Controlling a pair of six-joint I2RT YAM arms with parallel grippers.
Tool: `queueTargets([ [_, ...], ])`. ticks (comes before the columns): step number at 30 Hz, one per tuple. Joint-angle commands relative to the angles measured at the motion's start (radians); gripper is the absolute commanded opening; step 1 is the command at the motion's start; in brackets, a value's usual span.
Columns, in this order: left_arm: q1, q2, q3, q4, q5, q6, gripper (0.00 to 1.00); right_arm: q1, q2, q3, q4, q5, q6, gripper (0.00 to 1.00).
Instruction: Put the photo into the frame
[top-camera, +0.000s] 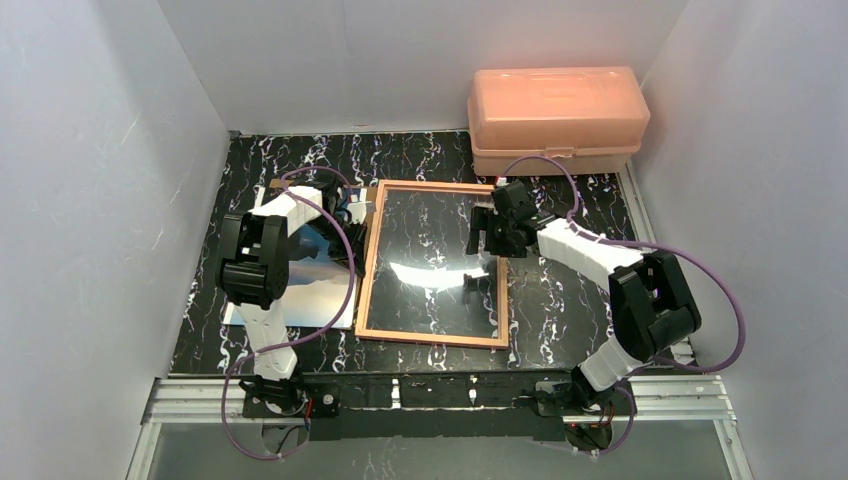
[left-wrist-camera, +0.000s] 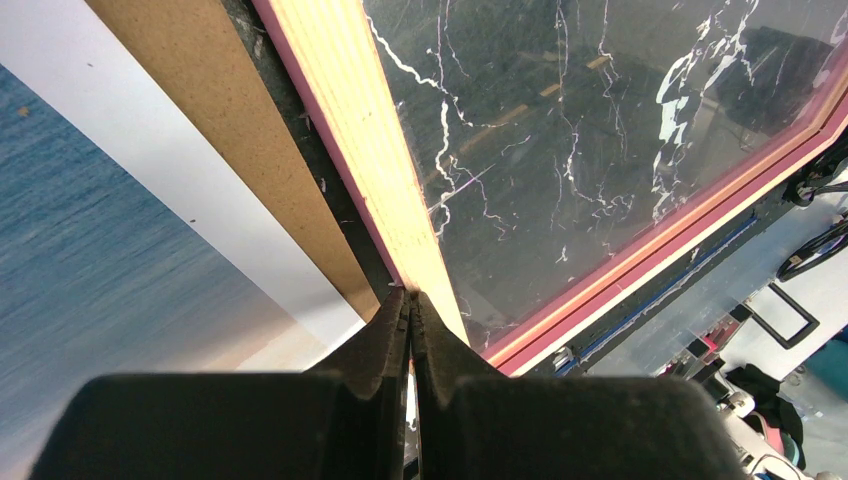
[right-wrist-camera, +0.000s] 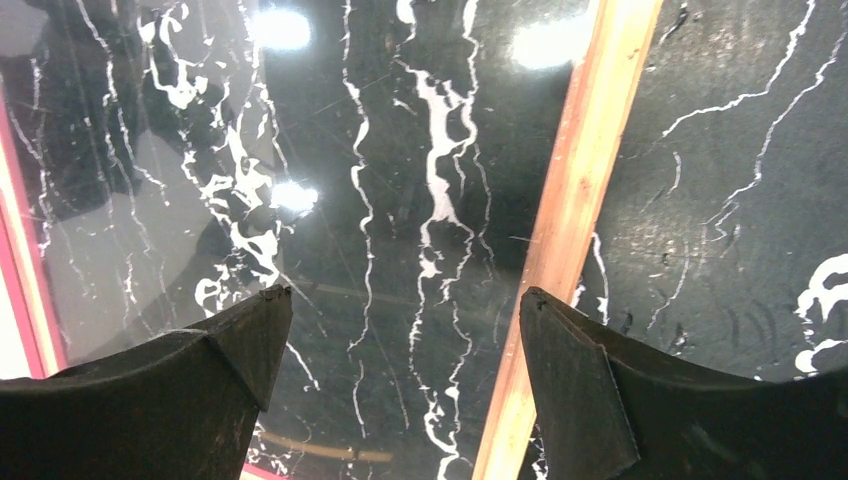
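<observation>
- Top external view, far left: one photo lies picture-up on the bench, outside the frame, so insertion is not yet done.
- One brown board lies under the photo, with a strip of it showing beside the frame.
- Left end effector is clenched on nothing, its tips by the frame's left rail.
- One frame lies at centre, wood back up, its pane bare.
- Right end effector is released, jaws wide above the frame's right rail, holding nothing.
- One peach box sits at the back right.
- Left to do, I judge: lift the photo, lay it on the pane, then add the board.
</observation>
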Motion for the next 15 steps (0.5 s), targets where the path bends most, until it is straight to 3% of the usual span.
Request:
queueTargets([
  [1,-0.005,-0.009,0.002,-0.025,0.018,0.018,0.0,0.034,-0.062,-0.029,0.032,0.011,0.036,0.9],
  [15,-0.004,-0.009,0.007,-0.027,0.021,0.014,0.0,0.137,-0.085,-0.058,-0.075,0.147,0.101,0.85],
])
